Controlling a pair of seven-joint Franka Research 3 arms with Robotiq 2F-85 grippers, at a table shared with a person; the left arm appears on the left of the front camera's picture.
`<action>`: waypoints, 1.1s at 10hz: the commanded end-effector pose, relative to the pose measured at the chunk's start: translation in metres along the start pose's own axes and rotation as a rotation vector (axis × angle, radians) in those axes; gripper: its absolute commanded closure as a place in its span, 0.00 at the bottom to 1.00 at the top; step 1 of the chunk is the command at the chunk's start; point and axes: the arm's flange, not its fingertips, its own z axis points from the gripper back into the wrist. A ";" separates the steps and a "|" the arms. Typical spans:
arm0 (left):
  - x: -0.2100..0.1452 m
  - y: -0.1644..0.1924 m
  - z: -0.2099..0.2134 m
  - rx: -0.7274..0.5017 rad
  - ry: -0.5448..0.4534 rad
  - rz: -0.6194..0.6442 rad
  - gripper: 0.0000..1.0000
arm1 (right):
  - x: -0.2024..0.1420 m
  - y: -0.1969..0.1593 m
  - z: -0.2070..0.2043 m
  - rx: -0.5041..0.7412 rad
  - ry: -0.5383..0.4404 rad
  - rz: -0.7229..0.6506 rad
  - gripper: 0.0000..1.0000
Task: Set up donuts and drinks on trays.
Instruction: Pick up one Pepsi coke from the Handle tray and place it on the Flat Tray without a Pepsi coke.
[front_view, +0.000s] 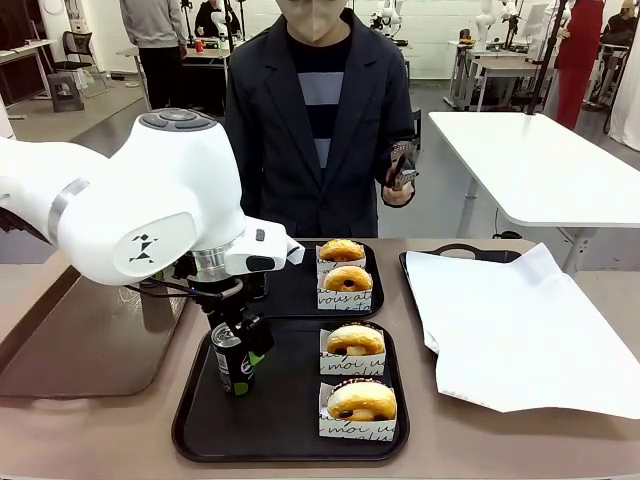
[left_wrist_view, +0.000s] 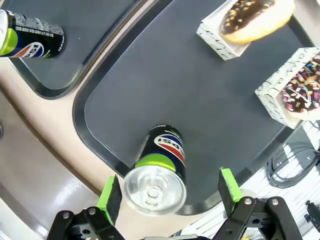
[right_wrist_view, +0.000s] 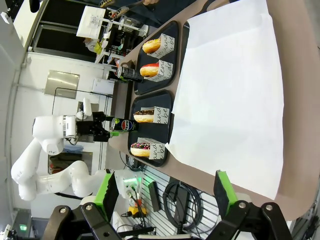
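Can (left_wrist_view: 159, 170): upright on near tray (front_view: 290, 420), at the tray's 9 o'clock edge; long axis vertical, silver top up.
Left gripper (left_wrist_view: 167, 192): directly above the can, fingers spread wide, one green pad (left_wrist_view: 106, 194) on each side of the top, no visible contact. Looks like release or pre-grasp, can't tell which.
Right gripper (right_wrist_view: 165, 192): wide, holding nothing, well apart off the table edge; left arm is far nearer.
Near tray contents: this can plus two sleeved donuts (front_view: 360, 400) at 3 o'clock.
Far tray (front_view: 300, 290): two donuts (front_view: 346, 278) at 3 o'clock, second can (left_wrist_view: 32, 36) at its near-left side.
Papered tray (front_view: 520, 320): at 3 o'clock, no items on it.
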 end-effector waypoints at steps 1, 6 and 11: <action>-0.033 -0.001 0.024 -0.005 -0.037 -0.018 0.00 | 0.001 -0.001 -0.001 0.021 -0.015 0.017 0.00; -0.091 0.024 0.072 0.013 -0.054 0.089 0.00 | 0.001 -0.001 -0.001 0.021 -0.015 0.017 0.00; -0.085 0.035 0.095 0.015 -0.070 0.121 0.00 | 0.001 -0.001 -0.001 0.021 -0.015 0.017 0.00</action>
